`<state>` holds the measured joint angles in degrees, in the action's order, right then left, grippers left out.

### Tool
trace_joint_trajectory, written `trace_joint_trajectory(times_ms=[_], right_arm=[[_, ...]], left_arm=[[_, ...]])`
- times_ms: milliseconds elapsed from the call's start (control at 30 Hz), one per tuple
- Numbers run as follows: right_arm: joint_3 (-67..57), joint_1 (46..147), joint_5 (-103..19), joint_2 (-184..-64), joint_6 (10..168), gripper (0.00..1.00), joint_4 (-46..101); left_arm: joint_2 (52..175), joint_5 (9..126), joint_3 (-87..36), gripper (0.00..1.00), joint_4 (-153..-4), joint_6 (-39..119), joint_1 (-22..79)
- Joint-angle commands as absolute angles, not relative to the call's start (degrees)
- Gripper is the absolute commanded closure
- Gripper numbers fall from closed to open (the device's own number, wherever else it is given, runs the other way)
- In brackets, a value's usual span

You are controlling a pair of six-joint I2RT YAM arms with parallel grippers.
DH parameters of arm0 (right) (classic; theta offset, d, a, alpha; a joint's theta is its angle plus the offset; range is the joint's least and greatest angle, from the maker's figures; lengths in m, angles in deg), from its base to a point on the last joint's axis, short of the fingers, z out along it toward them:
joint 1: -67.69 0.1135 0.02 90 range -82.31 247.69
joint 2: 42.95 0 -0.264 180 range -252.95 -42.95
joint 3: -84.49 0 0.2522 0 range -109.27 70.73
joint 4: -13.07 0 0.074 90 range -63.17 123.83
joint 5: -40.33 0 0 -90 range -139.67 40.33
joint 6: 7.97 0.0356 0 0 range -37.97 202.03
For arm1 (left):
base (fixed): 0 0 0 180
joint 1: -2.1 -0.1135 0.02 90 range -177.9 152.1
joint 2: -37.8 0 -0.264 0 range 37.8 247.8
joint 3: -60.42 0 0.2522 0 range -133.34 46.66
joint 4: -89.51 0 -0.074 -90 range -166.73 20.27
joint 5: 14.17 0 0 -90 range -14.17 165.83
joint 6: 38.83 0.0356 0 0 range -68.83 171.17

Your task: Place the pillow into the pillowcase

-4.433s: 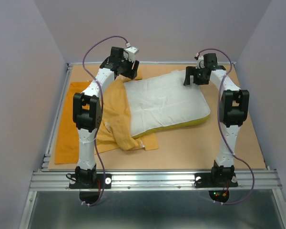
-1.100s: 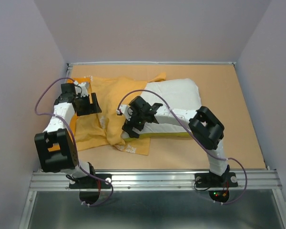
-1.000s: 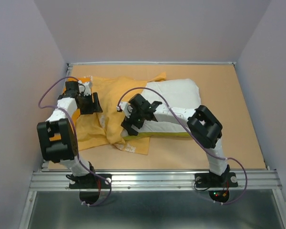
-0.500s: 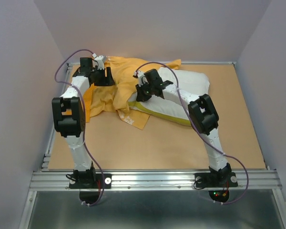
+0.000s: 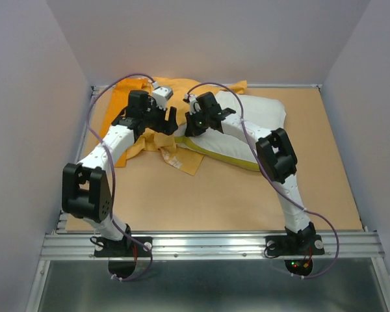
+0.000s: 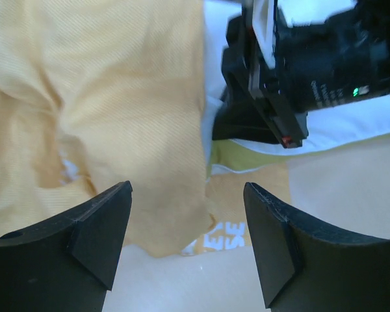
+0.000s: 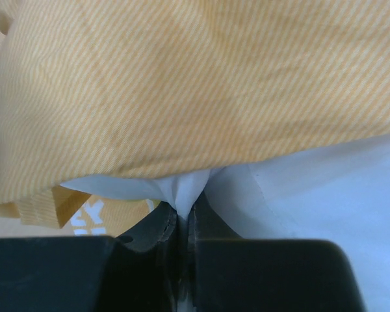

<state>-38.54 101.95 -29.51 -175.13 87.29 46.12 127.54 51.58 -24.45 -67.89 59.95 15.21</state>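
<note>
Now my right gripper pinches the white pillow under the orange-yellow pillowcase. My left gripper gapes wide and empty, and white letters "SE" show on the cloth beneath it.

A tan worktop is lying flat between pale lilac walls, which are rising on its left, right and far sides. A ribbed aluminium rail is running along its near edge, and a dull grey metal sheet is showing nearer still.
</note>
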Motion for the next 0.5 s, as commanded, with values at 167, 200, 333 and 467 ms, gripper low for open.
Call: trace_joint_trajectory(times_ms=[167,200,333,467], right_arm=[[-42.7,101.7,-28.8,-175.9,91.5,1.0,45.1],[-42.8,101.5,-29.0,-176.0,91.8,0.99,45.0],[-45.2,100.7,-28.4,-177.0,95.5,0.99,45.0],[-49.0,100.0,-27.2,-179.0,99.5,1.0,44.9]], left_arm=[[135.5,63.2,-26.6,0.42,-66.5,60.4,21.4],[135.7,63.7,-26.6,0.48,-66.0,60.8,21.9],[132.4,50.9,-24.3,0.81,-63.9,64.7,24.7],[128.5,35.7,-23.3,1.0,-58.5,72.2,31.6]])
